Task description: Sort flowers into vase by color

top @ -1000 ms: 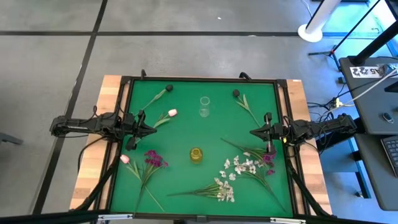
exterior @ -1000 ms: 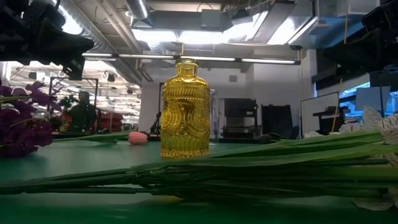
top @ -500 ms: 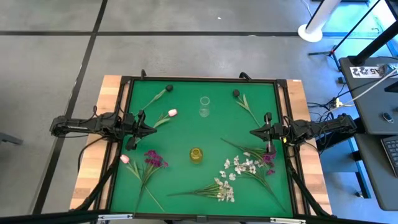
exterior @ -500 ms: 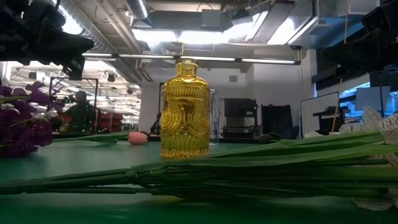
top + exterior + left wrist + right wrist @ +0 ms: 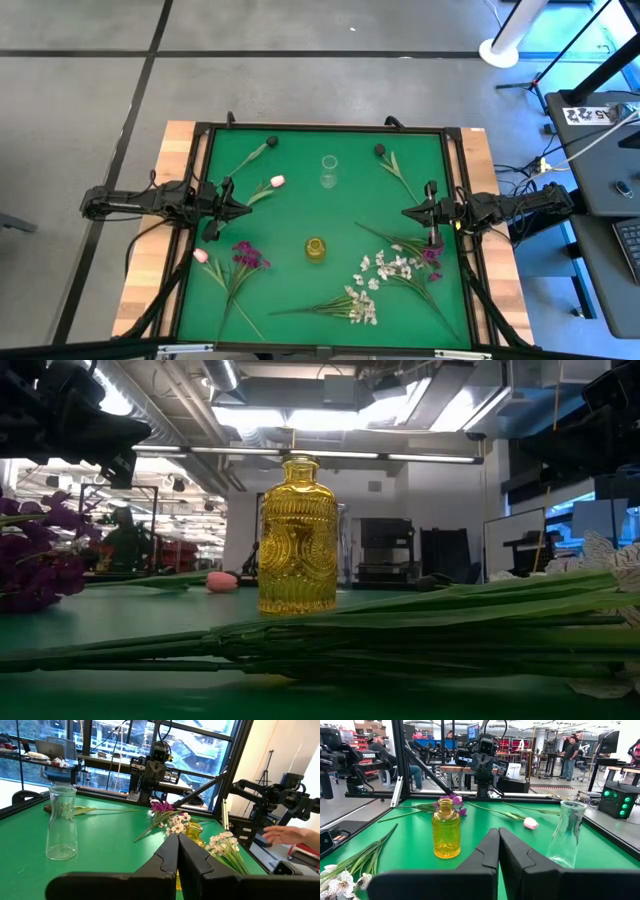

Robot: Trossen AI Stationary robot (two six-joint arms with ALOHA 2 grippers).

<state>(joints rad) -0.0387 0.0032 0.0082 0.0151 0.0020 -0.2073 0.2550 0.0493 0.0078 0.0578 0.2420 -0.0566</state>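
Artificial flowers lie flat on the green table [image 5: 300, 215]. A dark bud [image 5: 272, 141] and a pink tulip [image 5: 277, 181] lie far left, another dark bud [image 5: 380, 150] far right. A second pink tulip [image 5: 201, 256] and a magenta cluster [image 5: 250, 255] lie near left. White sprays [image 5: 395, 267] [image 5: 362, 306] and a second magenta cluster [image 5: 430, 253] lie near right. A yellow glass vase [image 5: 315, 249] stands upright mid-table, a clear glass vase [image 5: 328, 172] behind it. My left gripper [image 5: 240, 208] waits shut at the left edge, my right gripper [image 5: 405, 212] shut at the right edge, both level and holding nothing.
A black frame [image 5: 320, 128] rims the green table, with wooden boards [image 5: 150, 260] outside it. In the low view, green stems [image 5: 400, 630] lie across the foreground before the yellow vase [image 5: 297, 535]. A person's hand [image 5: 285, 835] shows beyond the table's near side.
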